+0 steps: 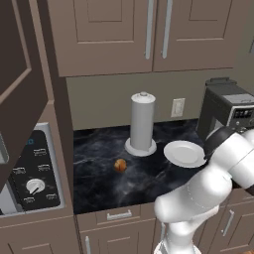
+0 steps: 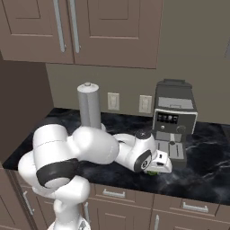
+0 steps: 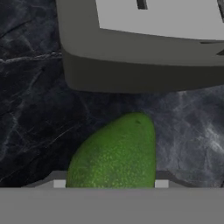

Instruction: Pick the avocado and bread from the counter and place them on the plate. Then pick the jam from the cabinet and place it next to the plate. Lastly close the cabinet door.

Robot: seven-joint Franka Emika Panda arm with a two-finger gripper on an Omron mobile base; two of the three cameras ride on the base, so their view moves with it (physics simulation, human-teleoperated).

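The green avocado lies on the black counter in front of the coffee machine's base. My gripper is low over it, and both fingertips press its sides, shut on it. In the right base view the gripper sits at the counter's front, with a sliver of the green avocado under it. The orange-brown bread rests on the counter in front of the paper-towel holder. The white plate lies to the bread's right, beside my arm. A cabinet door stands open at the far left. The jam is out of view.
A grey paper-towel holder stands at the back of the counter. The coffee machine stands right behind the gripper, its base behind the avocado. Closed wall cabinets hang above. A stove control panel borders the counter's left end.
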